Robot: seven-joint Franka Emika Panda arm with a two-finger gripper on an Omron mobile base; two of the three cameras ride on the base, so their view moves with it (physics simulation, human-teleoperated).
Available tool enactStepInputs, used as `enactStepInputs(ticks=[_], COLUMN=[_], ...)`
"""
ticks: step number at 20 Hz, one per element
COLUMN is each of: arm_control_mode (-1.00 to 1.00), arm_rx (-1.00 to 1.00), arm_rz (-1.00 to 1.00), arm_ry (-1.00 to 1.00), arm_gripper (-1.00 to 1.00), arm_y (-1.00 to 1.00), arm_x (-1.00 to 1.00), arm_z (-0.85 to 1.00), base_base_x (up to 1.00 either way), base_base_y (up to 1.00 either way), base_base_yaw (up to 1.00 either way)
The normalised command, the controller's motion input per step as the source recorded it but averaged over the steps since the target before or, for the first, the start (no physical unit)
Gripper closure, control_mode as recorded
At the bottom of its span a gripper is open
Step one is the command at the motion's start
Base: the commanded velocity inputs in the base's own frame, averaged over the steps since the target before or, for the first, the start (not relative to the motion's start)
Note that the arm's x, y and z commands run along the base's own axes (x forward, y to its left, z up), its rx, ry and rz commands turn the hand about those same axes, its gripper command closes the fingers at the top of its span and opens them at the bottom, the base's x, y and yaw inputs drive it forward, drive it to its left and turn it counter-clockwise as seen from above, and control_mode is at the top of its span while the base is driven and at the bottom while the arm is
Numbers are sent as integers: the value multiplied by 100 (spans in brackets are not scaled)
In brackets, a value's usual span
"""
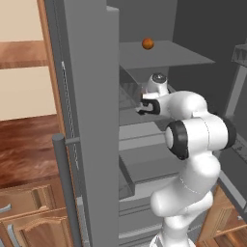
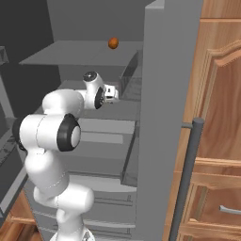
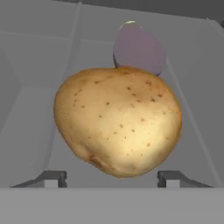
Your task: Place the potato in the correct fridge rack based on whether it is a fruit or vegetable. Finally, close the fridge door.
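My hand (image 3: pixel 112 178) is inside the open fridge, at the level of the fridge rack (image 1: pixel 131 116), the second grey shelf from the top. In the hand view the potato (image 3: pixel 118 120) sits very close in front of me, clear of my two finger tips (image 3: pixel 52 177). The tips stand apart, one at 7 o'clock and one at 5 o'clock of the potato, and they do not press on it. Behind it, at 12 o'clock, there is a purple rounded item (image 3: pixel 142 48), which I cannot name. On the top shelf (image 1: pixel 169 53) lies an orange-brown round item (image 1: pixel 148 44).

I judge that the carrying part is finished: the potato is at the rack and let go. Left to do are the pulling out of my arm and the closing of the fridge door (image 1: pixel 89 120), which stands wide open.
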Motion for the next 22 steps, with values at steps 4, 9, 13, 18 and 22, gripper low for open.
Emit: enactStepInputs(ticks=[4, 9, 13, 18, 22], arm_control_mode=[-100, -100, -100, -100, -100], arm_rx=[0, 0, 3, 3, 7], arm_rz=[0, 0, 0, 4, 9], arm_ry=[-1, -5, -3, 0, -3], arm_gripper=[-100, -100, -100, -100, -100], arm_y=[0, 2, 0, 22, 40], arm_x=[-95, -100, -100, -100, -100], arm_z=[0, 5, 30, 61, 72], base_base_x=[0, 0, 0, 0, 0], base_base_y=[0, 0, 0, 0, 0], base_base_yaw=[0, 0, 0, 0, 0])
